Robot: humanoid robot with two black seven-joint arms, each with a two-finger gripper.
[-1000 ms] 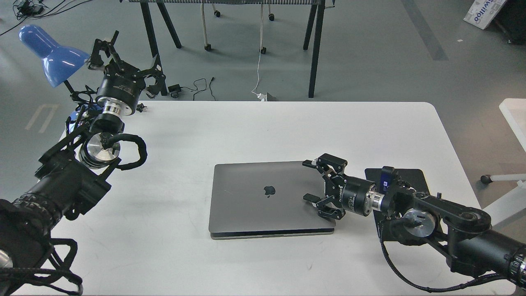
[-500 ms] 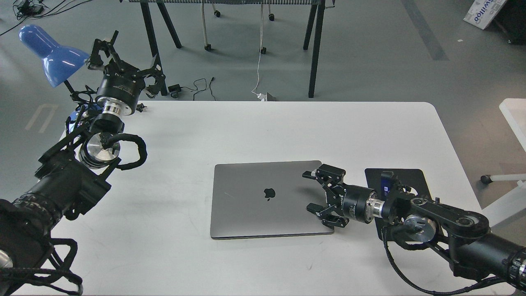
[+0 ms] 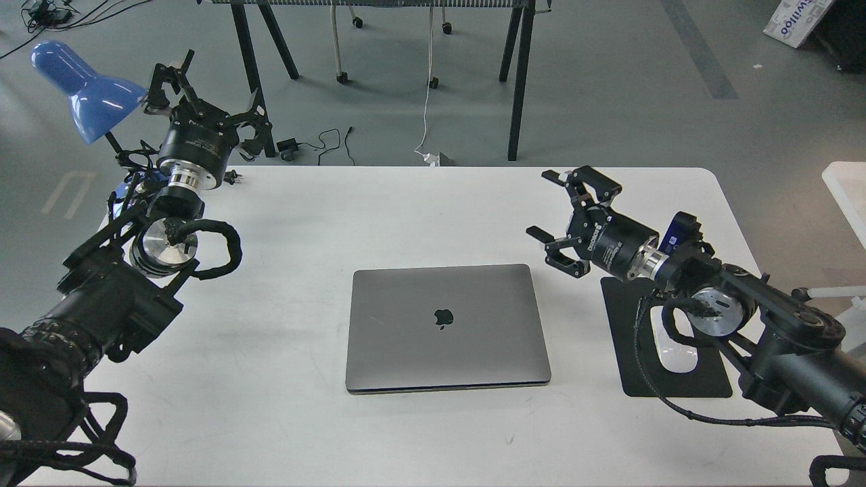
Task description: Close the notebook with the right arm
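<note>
The notebook [image 3: 446,328], a slim space-grey laptop with a dark apple logo on its lid, lies shut flat on the white table [image 3: 379,210] in the middle. My right gripper [image 3: 551,206] is open and empty, raised above the table to the upper right of the notebook, clear of it. The right arm [image 3: 731,304] comes in from the lower right. My left gripper [image 3: 210,91] is open and empty, held up at the far left corner of the table next to the blue lamp [image 3: 84,88].
A flat black mouse pad [image 3: 676,379] with a white mouse [image 3: 676,355] lies right of the notebook, under the right arm. Black table legs [image 3: 517,81] and cables stand on the floor beyond the far edge.
The notebook lid went from slightly ajar to fully shut. My right gripper then lifted off the lid's right edge and moved up and away to the right. The left arm has not moved.
</note>
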